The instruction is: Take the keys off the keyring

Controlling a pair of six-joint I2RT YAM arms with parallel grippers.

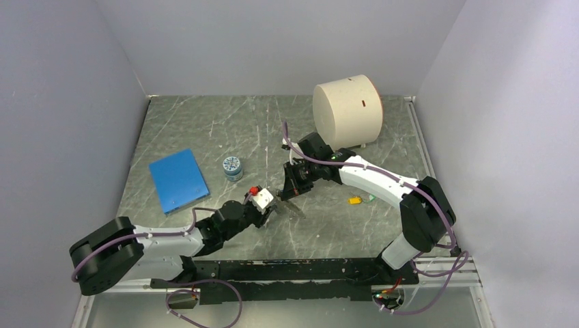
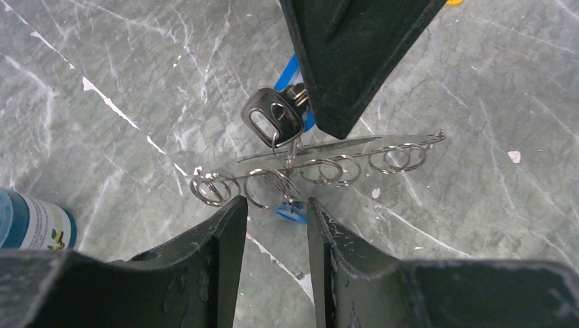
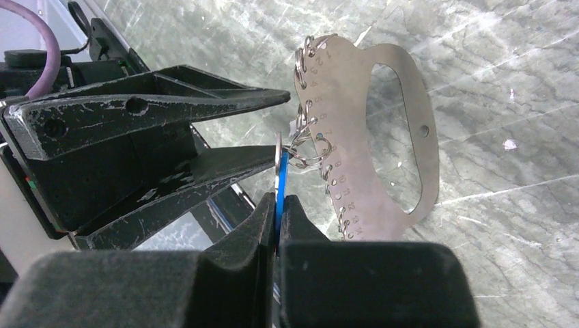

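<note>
The keyring (image 3: 410, 171) is a flat grey metal piece with an oval opening and several small split rings along one edge. It lies low over the table between both grippers (image 1: 295, 208). My right gripper (image 3: 276, 201) is shut on the blue key (image 3: 280, 179), which hangs on a small ring (image 3: 311, 152). My left gripper (image 2: 273, 208) is open, its tips just short of the row of rings (image 2: 321, 171); nothing is between the fingers (image 2: 229, 225). The blue key (image 2: 292, 74) also shows under the right gripper (image 2: 355, 55). The yellow key (image 1: 355, 200) and green key (image 1: 372, 198) lie loose on the table.
A small round blue-patterned jar (image 1: 233, 167) stands left of the grippers and shows in the left wrist view (image 2: 27, 222). A blue flat pad (image 1: 177, 180) lies further left. A large cream cylinder (image 1: 347, 111) stands at the back right. Grey walls close in three sides.
</note>
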